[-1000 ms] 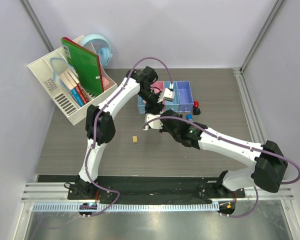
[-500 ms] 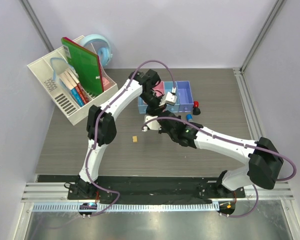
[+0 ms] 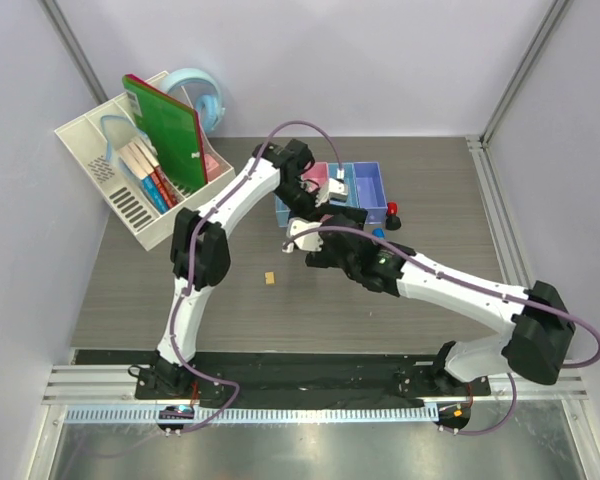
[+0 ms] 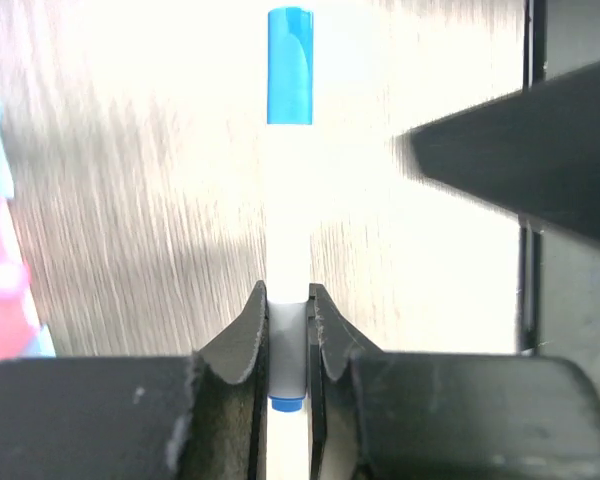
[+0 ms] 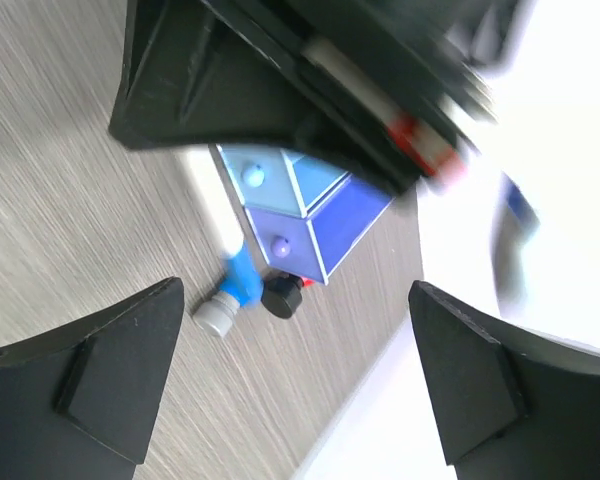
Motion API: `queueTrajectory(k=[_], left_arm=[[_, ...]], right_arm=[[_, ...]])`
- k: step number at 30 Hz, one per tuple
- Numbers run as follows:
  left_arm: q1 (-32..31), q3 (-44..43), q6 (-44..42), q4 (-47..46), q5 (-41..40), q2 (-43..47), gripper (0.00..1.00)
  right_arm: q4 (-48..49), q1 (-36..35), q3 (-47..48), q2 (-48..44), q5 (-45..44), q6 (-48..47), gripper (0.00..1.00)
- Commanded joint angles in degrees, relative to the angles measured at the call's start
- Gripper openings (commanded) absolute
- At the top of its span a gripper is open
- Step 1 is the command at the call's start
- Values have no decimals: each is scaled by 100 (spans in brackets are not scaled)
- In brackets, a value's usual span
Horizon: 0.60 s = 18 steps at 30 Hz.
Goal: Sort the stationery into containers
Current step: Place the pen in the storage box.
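Across the top view, the left gripper (image 3: 332,192) is hovering over the row of containers (image 3: 372,190) at upper centre. It is hiding most of the pink and middle bins, so what lies in them cannot be told. The violet-blue bin at the row's right end is showing nothing inside. On the table (image 3: 160,290), the orange block (image 3: 269,278) is lying well apart at centre-left. The red-and-black cylinder (image 3: 392,215) and the blue-grey cylinder (image 3: 378,233) are sitting just right of the row. The right gripper (image 3: 298,238) is hanging just below the bins.

Through the left wrist view, the fingers are pinching the blue-capped pen (image 4: 288,200) near its tail end. Its cap is pointing to the top of the frame, over bare wood grain rather than over a bin.

Through the right wrist view, the right gripper's fingers are standing wide apart with nothing between them. Both cylinders are showing at centre, close by the violet-blue bin's corner.

Judged from this, the sorting is partway at most. One pen is being held and not yet dropped, and at least the block and both cylinders are waiting. The green-capped pen and the eraser are not showing.
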<state>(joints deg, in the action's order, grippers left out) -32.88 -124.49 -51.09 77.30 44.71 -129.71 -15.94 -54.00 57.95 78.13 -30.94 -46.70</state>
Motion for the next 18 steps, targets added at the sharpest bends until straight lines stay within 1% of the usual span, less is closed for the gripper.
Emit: queueTrajectory(k=[1, 2, 3, 4, 7, 8, 9, 10, 11, 12, 13, 14, 15, 18], left_arm=[[396, 47, 1842, -757, 161, 139, 0], [527, 108, 2135, -1352, 205, 148, 0], [598, 196, 2504, -1688, 283, 183, 0], [669, 301, 3299, -2527, 380, 226, 0], [871, 1073, 4630, -4015, 443, 428, 0], [871, 1328, 5513, -5047, 190, 481, 0], [871, 1748, 5844, -5545, 109, 534, 0], [863, 1970, 6282, -6498, -40, 613, 0], [854, 2129, 6852, -6891, -320, 631, 0], [836, 2261, 7093, -7191, -496, 622, 0], [828, 2175, 7226, -7350, -637, 509, 0], [801, 2026, 7297, -7273, -743, 412, 0], [801, 1703, 7532, -7194, -988, 333, 0], [801, 1463, 7762, -7132, -1131, 113, 0]], right_arm=[[-355, 108, 445, -745, 640, 626, 100], [-435, 222, 471, -842, 798, 705, 100], [-532, 284, 471, -921, 974, 915, 100], [-628, 354, 489, -1087, 1332, 986, 100], [-726, 705, 471, -1291, 1861, 1241, 100], [-743, 802, 471, -1404, 1959, 1294, 100], [-743, 977, 445, -1449, 2012, 1330, 100], [-735, 1048, 410, -1493, 2056, 1356, 100], [-735, 1136, 384, -1572, 2126, 1348, 99], [-717, 1198, 305, -1599, 2127, 1347, 100], [-682, 1320, 261, -1616, 2153, 1356, 100], [-656, 1374, 208, -1643, 2162, 1365, 100], [-595, 1418, 103, -1652, 2171, 1382, 100], [-506, 1567, -73, -1669, 2197, 1470, 100]])
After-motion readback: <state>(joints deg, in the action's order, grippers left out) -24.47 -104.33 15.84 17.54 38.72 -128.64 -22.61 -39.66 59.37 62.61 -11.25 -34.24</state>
